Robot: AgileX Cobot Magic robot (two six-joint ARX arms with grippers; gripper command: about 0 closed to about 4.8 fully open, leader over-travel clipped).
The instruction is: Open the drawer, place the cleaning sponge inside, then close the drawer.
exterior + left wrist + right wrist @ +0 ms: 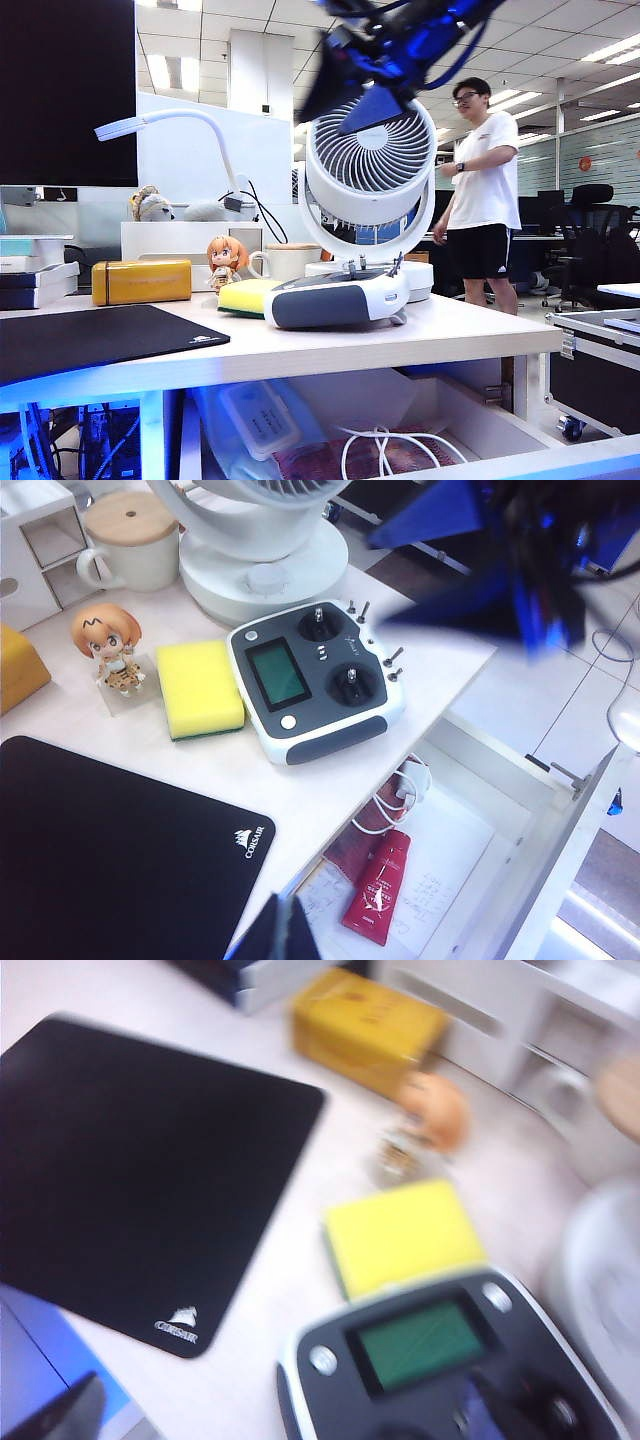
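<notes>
1. The cleaning sponge (200, 688) is a flat yellow pad with rounded corners and a thin green layer underneath; it lies on the desk (420, 335), touching the white-and-navy remote controller (315, 680), well below the right gripper (385, 105).
2. The right gripper hangs high over the desk in front of the fan (370, 165), blurred; its jaws stand wide open.
3. Of the left gripper (283, 932) only a dark tip shows, above the drawer edge; it is closed.
4. The black mouse pad (130, 1170), beside the sponge, reads "CORSAIR" with a sail logo.
5. The drawer (520, 810) stands pulled out under the desk, holding a red tube (378, 887), a white coiled cable (395, 798) and papers.
6. Beyond the sponge stand an orange-haired figurine (108, 645), an orange-yellow box (141, 281) and a lidded mug (130, 540).
</notes>
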